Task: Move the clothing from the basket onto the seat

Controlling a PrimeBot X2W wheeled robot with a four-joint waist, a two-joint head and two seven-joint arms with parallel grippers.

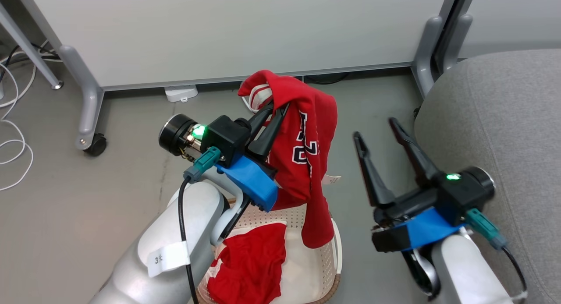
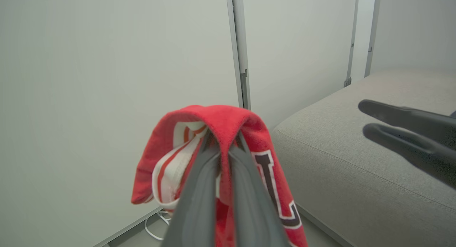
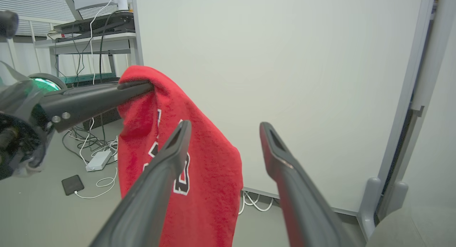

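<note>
Soft matt red cloth on the jersey and the shorts. Perforated cream plastic, slightly glossy, for the basket. Rough grey woven fabric over the seat. Smooth matt dark plastic on the left pincer.

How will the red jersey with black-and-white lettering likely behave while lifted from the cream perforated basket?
Probably floppy: the red lettered jersey drapes over the shut left gripper and hangs limp toward the cream perforated basket. Likely light, since a fingertip pinch carries all of it. Its trailing end may swing or catch the basket rim.
</note>
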